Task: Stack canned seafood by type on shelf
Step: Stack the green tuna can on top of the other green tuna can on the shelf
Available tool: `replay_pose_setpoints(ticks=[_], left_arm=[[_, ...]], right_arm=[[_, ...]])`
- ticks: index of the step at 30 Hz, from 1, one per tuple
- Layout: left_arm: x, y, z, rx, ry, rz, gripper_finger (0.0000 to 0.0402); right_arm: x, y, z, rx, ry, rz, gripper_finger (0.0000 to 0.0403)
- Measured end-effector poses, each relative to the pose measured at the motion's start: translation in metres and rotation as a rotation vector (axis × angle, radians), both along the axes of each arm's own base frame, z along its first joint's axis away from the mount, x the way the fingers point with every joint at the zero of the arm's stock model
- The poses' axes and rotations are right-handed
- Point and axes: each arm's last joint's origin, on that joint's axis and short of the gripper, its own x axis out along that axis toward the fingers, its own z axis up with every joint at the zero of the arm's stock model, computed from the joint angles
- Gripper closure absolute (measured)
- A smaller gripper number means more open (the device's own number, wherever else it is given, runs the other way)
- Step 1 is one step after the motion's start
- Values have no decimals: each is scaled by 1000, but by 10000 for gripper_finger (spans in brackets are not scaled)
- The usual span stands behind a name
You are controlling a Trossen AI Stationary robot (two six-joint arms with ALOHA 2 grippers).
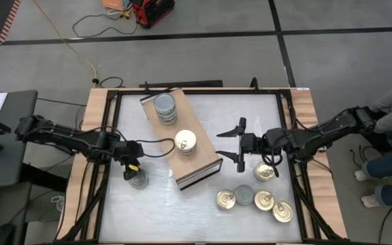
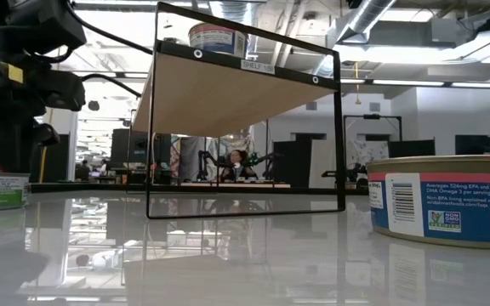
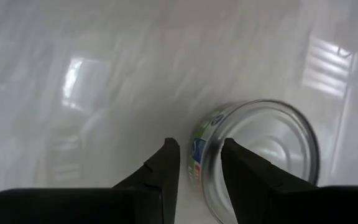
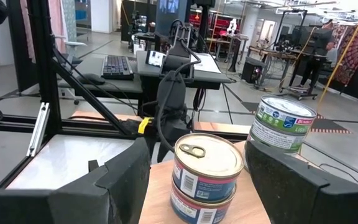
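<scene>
Shelf (image 1: 182, 146) carries two tin stacks; left gripper (image 1: 134, 168) jaws narrowly straddle a silver tin's (image 1: 137, 179) rim, right gripper (image 1: 238, 143) wide open, empty; five tins wait.

floor (image 1: 332, 61): grey, dark seams | desk (image 4: 166, 68): keyboard (image 4: 118, 65) | ceiling: pipes

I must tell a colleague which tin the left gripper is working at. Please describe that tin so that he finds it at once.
Find the shelf, the long light-wood board lying slantwise on the white table. To its left, on the tabletop, one tin stands alone under the left gripper, whose fingers straddle its rim. It has a plain silver top and a green label, while the other loose tins cluster on the right.
</scene>
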Motion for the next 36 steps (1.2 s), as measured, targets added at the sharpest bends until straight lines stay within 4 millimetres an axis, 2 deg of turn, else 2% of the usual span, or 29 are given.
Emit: replay_pose_setpoints(ticks=[6,11,13,25,34,36], left_arm=[[5,-1,-4,21,16,-23,309],[9,-2,-7,-7,38,-9,380],[11,-2,-8,-17,42,-8,394],[6,-2,-11,-103,133,142,401],[-3,2,-15,1,215,226,401],[-9,4,-20,30,281,249,401]], right_arm=[[0,0,0,0,0,0,112],[0,0,0,-1,0,0,112],[0,0,0,0,0,0,112],[0,1,0,5,-1,5,112],[-1,3,0,6,-4,11,112],[-1,3,0,6,-5,12,112]])
